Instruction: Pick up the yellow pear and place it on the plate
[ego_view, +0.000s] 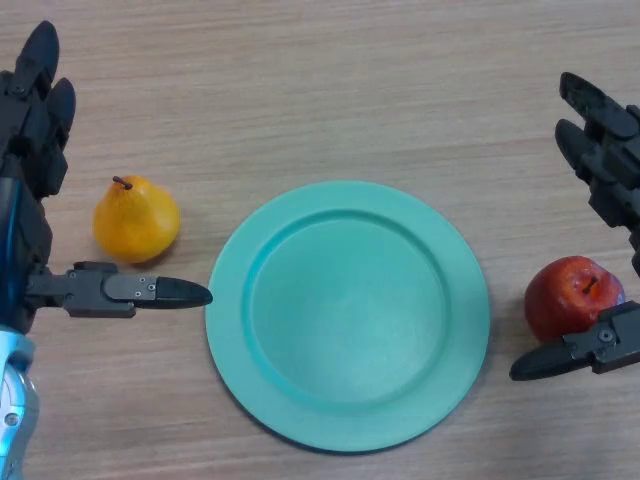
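Observation:
The yellow pear (136, 220) stands upright on the wooden table, left of the teal plate (250, 400), stem pointing up. My left hand (35, 150) is open at the left edge; its fingers reach up behind the pear and its thumb (140, 291) stretches out just below the fruit, not touching it. The plate is bare, in the middle of the table. My right hand (605, 140) is open at the right edge.
A red apple (572, 297) lies right of the plate, between my right hand's fingers and its thumb (575, 352), which sits just under the apple.

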